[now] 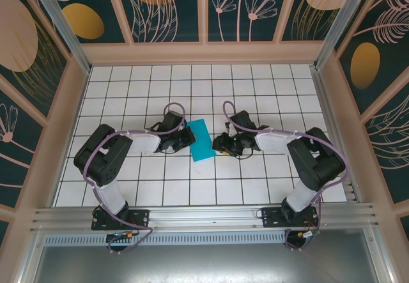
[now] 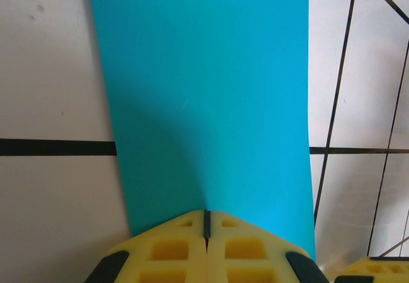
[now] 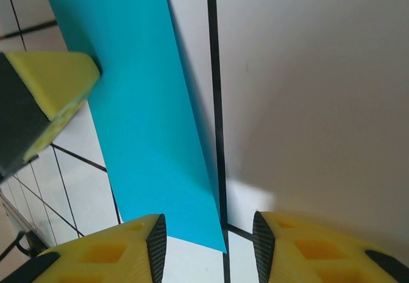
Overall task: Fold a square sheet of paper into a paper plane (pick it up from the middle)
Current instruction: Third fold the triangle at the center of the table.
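The square sheet of paper (image 1: 202,140) is bright cyan-blue and looks like a narrow rectangle on the white grid table between the two arms. My left gripper (image 1: 190,137) is at its left edge. In the left wrist view the yellow jaws are shut (image 2: 206,214) and pinch the paper (image 2: 204,91), which rises in a soft ridge toward them. My right gripper (image 1: 218,144) is at the paper's right side. Its fingers stand open (image 3: 209,235) with a pointed corner of the paper (image 3: 134,104) lying between them, touching neither pad.
White grid tiles (image 1: 192,187) surround the paper. Tan side walls (image 1: 70,117) and a back wall fence the table. One left finger (image 3: 45,94) shows on the paper's far side in the right wrist view. A right fingertip (image 2: 377,269) shows at the left wrist view's lower right.
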Robot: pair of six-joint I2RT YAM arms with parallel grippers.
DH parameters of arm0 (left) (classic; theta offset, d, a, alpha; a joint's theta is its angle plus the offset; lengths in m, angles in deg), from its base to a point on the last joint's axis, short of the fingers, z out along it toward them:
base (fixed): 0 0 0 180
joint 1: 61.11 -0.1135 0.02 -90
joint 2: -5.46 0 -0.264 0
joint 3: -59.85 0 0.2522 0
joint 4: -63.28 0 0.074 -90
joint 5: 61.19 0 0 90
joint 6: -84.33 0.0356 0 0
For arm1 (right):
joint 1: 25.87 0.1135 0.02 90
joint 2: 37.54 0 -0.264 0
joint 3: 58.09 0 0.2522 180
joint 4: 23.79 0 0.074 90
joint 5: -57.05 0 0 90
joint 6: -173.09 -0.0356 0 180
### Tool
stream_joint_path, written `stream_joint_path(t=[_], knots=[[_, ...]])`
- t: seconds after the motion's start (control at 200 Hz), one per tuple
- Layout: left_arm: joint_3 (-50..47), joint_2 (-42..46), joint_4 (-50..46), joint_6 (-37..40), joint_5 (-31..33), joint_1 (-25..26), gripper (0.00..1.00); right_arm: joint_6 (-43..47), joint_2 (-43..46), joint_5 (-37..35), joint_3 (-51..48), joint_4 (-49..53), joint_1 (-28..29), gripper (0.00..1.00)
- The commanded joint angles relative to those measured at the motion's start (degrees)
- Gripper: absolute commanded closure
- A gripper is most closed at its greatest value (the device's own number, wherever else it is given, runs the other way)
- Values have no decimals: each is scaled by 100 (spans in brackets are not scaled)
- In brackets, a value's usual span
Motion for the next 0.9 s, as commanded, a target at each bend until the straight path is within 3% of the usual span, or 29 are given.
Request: stream_joint_path(t=[0.0,0.64,0.786,0.896], knots=[[-189,-251,-394,63,257,34,95,91,-127,151,127,128,64,58],[-213,-308,-319,61,211,34,95,-372,-139,870,-91,-557,48,65],[-210,-308,-321,73,204,34,95,-523,-147,927,-140,-684,-15,70],[-191,-259,-295,119,188,31,95,-591,-157,860,-140,-638,-33,80]])
